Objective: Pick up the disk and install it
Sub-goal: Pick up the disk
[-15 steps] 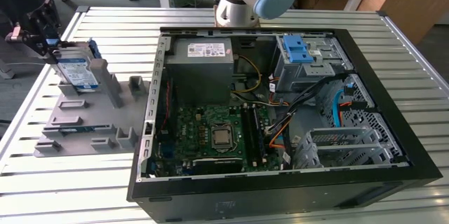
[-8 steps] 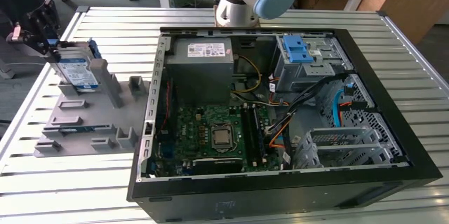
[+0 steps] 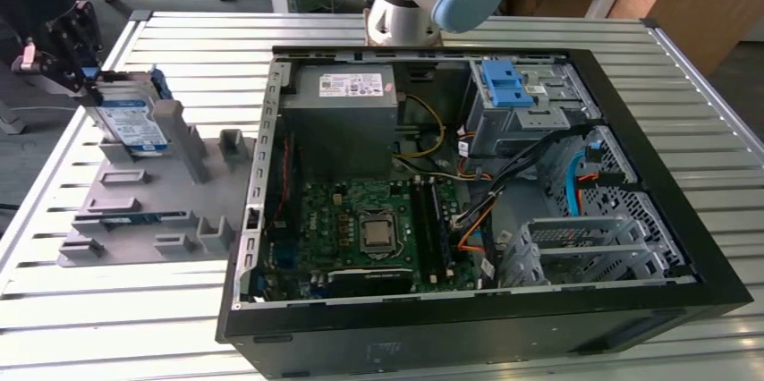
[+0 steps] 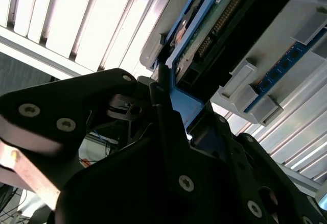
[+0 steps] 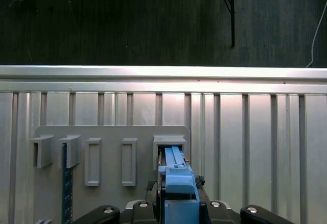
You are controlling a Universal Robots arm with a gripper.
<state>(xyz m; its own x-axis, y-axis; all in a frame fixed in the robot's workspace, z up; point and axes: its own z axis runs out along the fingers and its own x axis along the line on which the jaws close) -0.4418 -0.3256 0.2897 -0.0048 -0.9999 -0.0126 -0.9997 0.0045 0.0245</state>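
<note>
The disk [image 3: 127,118] is a silver drive with a white and blue label in a blue carrier frame. It stands on edge in the far slot of a grey holder plate [image 3: 156,211] at the exterior view's left. My gripper [image 3: 89,84] comes down onto its top edge from the left. In both wrist views the black fingers [image 4: 158,94] sit on either side of the blue carrier [image 5: 179,183], closed against it. The disk's green board and connector [image 4: 217,22] point up toward the gripper, away from the plate's slot [image 5: 169,145].
An open black computer case [image 3: 478,309] lies in the middle and right of the slatted metal table [image 3: 179,32]. Inside are a grey power supply [image 3: 346,104], a blue-latched drive cage [image 3: 516,86] and the motherboard [image 3: 370,224]. A blue memory strip [image 3: 131,217] sits in the holder plate.
</note>
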